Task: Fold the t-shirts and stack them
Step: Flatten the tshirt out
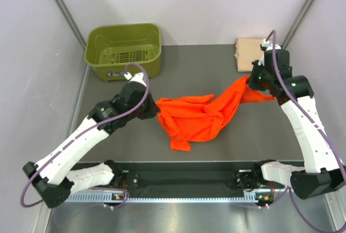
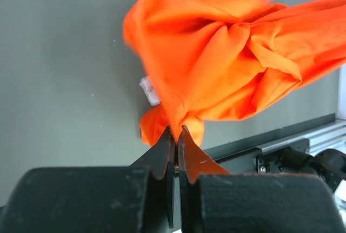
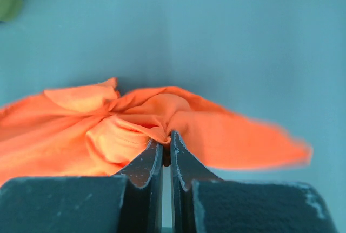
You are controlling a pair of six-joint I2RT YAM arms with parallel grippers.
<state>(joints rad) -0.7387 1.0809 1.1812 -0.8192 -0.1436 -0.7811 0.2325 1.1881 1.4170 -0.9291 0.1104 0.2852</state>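
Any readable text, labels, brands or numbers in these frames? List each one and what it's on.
No text here can be read.
sticker on the front wall of the green basket: some print on it, too small to read.
white tag on the orange t-shirt: blurred, nothing can be read.

My left arm [image 1: 81,140] and right arm [image 1: 304,126] are white shells over black joints; each carries a purple cable [image 1: 147,81] looping loose along the links; I see a small green light [image 1: 260,74] on the right wrist; my left gripper [image 2: 177,130] and right gripper [image 3: 165,141] have black tapered fingers, the right housing scuffed grey.
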